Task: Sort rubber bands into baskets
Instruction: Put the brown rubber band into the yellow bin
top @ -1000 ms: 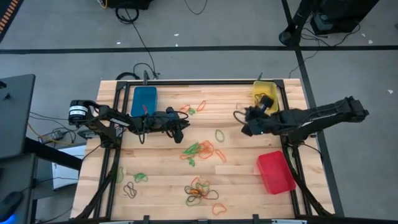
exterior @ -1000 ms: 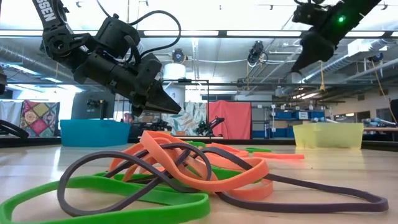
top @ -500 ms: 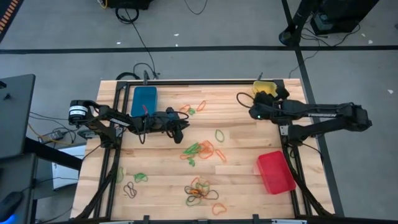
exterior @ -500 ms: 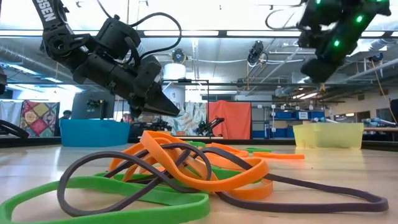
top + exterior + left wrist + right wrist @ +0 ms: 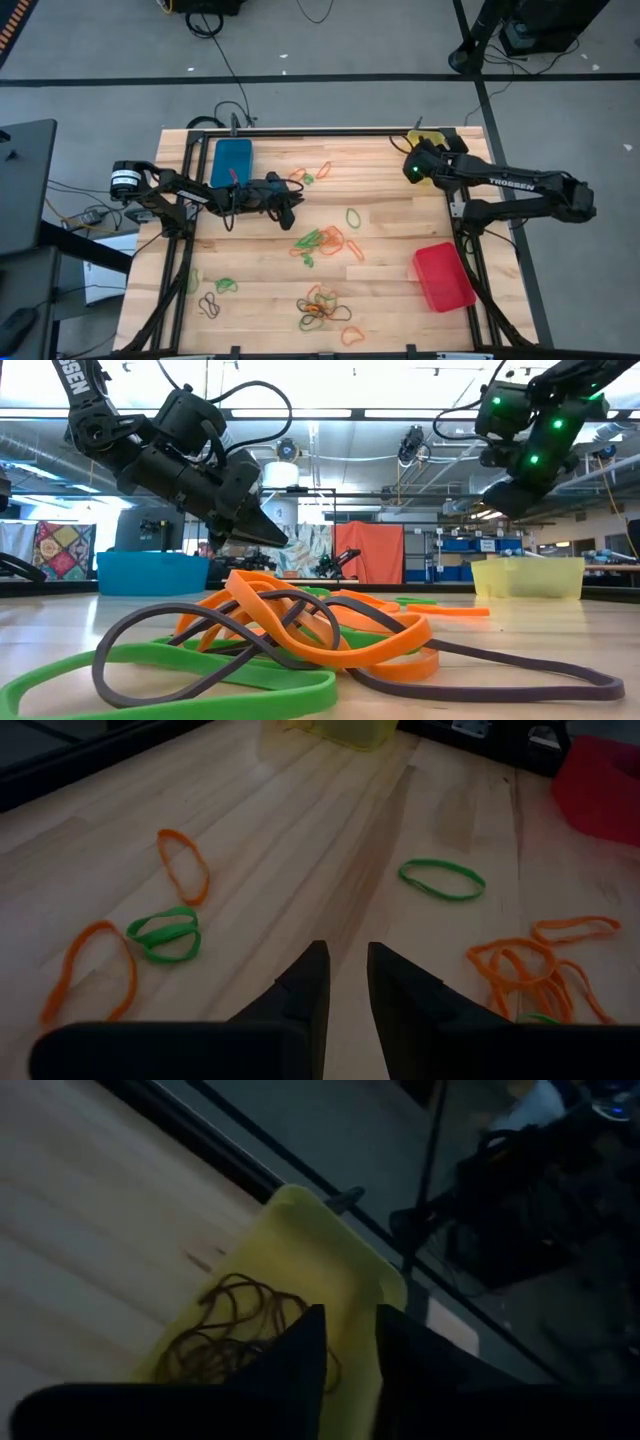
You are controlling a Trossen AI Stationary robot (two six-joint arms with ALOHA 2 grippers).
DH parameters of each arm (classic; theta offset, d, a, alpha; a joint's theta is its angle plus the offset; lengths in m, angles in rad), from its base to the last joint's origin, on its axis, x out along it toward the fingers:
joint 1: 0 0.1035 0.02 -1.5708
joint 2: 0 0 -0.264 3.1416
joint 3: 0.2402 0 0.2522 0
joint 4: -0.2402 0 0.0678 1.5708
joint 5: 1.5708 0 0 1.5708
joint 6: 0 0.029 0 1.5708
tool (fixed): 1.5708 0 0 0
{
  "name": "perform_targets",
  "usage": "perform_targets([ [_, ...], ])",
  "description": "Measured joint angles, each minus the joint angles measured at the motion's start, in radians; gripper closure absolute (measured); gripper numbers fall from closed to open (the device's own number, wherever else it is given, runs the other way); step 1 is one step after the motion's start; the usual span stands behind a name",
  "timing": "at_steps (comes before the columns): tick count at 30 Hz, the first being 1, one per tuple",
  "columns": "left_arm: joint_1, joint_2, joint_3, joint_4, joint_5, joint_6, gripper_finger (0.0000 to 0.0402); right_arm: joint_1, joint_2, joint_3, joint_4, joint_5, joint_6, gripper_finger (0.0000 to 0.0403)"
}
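The rubber bands lie loose on the desk: a cluster near the middle, a tangled heap toward the front edge, a few strays near the back edge and the front left corner. They look light, thin and limp, so a loop would likely sag and stretch when lifted. In the tangles one band may drag others along. A lone loop such as the green one lying apart looks the easiest take, pinched across one strand where it lies flat.

The left hand hangs low over the desk beside the blue basket, its fingers narrowly parted with nothing between them. The right hand hovers over the yellow basket at the back right corner, fingers slightly apart and holding nothing; dark bands already lie inside. The red basket sits near the right edge.

From above, the right arm covers most of the yellow basket, and I cannot tell whether the blue and red baskets hold anything.
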Motion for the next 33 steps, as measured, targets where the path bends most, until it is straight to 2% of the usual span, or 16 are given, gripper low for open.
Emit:
perform_targets([
  [4, 0.000, 0.000, 0.000, -0.042, 0.000, 0.016, 0.0326, 0.000, -0.002, 0.000, 0.056, -0.079, -0.013, 0.0277],
  [10, 0.003, 0.000, 0.000, -0.150, 0.012, -0.009, 0.0325, 0.061, -0.003, -0.001, 0.217, -0.360, -0.023, 0.0274],
  [12, 0.005, 0.000, 0.000, -0.178, 0.067, -0.037, 0.0325, 0.092, -0.003, -0.001, 0.279, -0.427, -0.023, 0.0273],
  [15, -0.006, -0.014, 0.016, -0.204, 0.254, -0.174, 0.0327, 0.150, -0.003, -0.001, 0.348, -0.488, -0.021, 0.0273],
  [17, -0.040, -0.033, 0.048, -0.262, 0.338, -0.222, 0.0336, 0.194, -0.003, -0.001, 0.375, -0.498, -0.013, 0.0273],
  [19, -0.082, -0.058, 0.095, -0.431, 0.353, -0.245, 0.0350, 0.234, -0.003, -0.001, 0.395, -0.488, 0.001, 0.0273],
  [23, -0.161, -0.090, 0.225, -0.848, 0.319, -0.243, 0.0378, 0.301, 0.013, -0.001, 0.427, -0.439, 0.031, 0.0273],
  [26, -0.210, -0.093, 0.299, -1.086, 0.280, -0.255, 0.0389, 0.339, 0.052, -0.001, 0.456, -0.416, 0.039, 0.0273],
  [29, -0.244, -0.093, 0.326, -1.196, 0.266, -0.327, 0.0390, 0.369, 0.113, -0.001, 0.491, -0.407, 0.040, 0.0273],
  [33, -0.311, -0.093, 0.326, -1.289, 0.341, -0.493, 0.0389, 0.398, 0.207, -0.001, 0.531, -0.409, 0.038, 0.0273],
])
